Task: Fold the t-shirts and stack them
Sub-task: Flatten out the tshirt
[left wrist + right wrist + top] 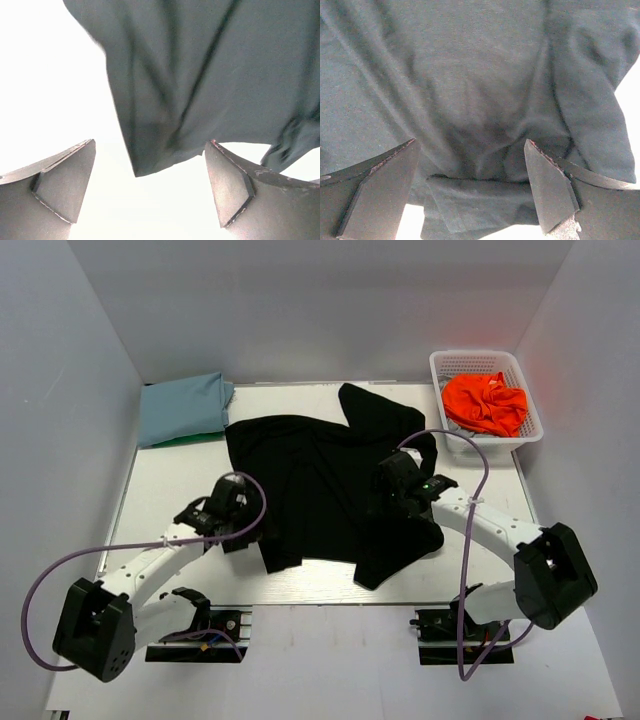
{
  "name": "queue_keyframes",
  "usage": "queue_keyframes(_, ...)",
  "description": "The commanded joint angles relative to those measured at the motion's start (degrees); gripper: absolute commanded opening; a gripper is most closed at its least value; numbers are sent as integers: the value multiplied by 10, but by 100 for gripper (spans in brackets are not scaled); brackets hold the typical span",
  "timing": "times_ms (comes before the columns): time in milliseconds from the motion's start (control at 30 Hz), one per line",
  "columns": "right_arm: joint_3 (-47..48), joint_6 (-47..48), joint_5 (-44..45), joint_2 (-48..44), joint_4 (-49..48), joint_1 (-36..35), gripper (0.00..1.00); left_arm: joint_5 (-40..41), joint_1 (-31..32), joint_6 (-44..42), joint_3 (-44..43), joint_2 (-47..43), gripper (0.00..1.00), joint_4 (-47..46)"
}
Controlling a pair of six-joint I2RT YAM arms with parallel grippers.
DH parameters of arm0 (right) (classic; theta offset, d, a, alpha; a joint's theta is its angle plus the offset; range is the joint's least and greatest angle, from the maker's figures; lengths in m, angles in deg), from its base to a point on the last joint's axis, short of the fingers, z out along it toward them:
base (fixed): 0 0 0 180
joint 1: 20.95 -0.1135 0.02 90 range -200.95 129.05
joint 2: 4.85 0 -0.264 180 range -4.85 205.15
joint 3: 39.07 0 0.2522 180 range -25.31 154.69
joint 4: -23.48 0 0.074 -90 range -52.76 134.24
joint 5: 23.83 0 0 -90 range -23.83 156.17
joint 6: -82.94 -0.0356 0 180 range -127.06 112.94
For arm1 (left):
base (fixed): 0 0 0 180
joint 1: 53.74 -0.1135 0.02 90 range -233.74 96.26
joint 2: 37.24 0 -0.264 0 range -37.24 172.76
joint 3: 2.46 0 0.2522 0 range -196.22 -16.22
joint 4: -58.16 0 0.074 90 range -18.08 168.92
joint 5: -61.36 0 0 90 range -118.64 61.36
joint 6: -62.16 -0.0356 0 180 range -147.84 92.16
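Note:
A large black t-shirt [320,480] lies spread and rumpled on the middle of the white table. My left gripper [243,525] is open above its near left corner, which shows as a dark point of cloth [150,155] between the fingers. My right gripper [385,495] is open over the shirt's right side, with a folded hem [480,195] between the jaws. A folded light blue t-shirt [183,407] lies at the back left on a green one [185,440], of which only an edge shows. An orange t-shirt [485,403] sits crumpled in the basket.
A white mesh basket [520,370] stands at the back right corner. White walls close in the table on three sides. The table's near edge [320,598] runs just behind the arm bases.

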Motion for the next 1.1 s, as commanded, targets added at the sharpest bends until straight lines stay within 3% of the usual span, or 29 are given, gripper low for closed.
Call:
queue_keyframes(0, -12, -29, 23, -40, 15, 10, 90, -43, 17, 56, 42, -35, 100, 14)
queue_keyframes(133, -45, -46, 25, -77, 25, 18, 90, -72, 47, 64, 72, -18, 94, 26)
queue_keyframes(567, -92, -71, 9, -113, 4, 25, 90, 66, 130, 91, 41, 111, 62, 62)
queue_keyframes(600, -94, -69, 6, -112, -5, 27, 90, 72, 136, 91, 33, 122, 52, 62)
queue_keyframes(667, -97, -69, 6, -99, -7, 27, 90, 79, 142, 91, 25, 147, 43, 67)
queue_keyframes(700, -97, -70, 10, -102, -9, 29, 90, 93, 142, 96, 9, 154, 28, 72)
queue_keyframes(767, -98, -70, 17, -92, -10, 32, 90, 113, 142, 115, -20, 176, 6, 113)
queue_keyframes(800, -99, -69, 20, -89, -10, 31, 90, 132, 142, 121, -31, 182, 0, 134)
queue_keyframes(967, -107, -77, 19, -56, -18, 39, 90, 197, 128, 213, -140, 193, 0, 344)
queue_keyframes(1000, -109, -76, 15, -51, -21, 43, 90, 224, 128, 236, -159, 193, 0, 434)
queue_keyframes(1067, -111, -77, 14, -41, -24, 47, 90, 212, 135, 256, -188, 188, 0, 492)
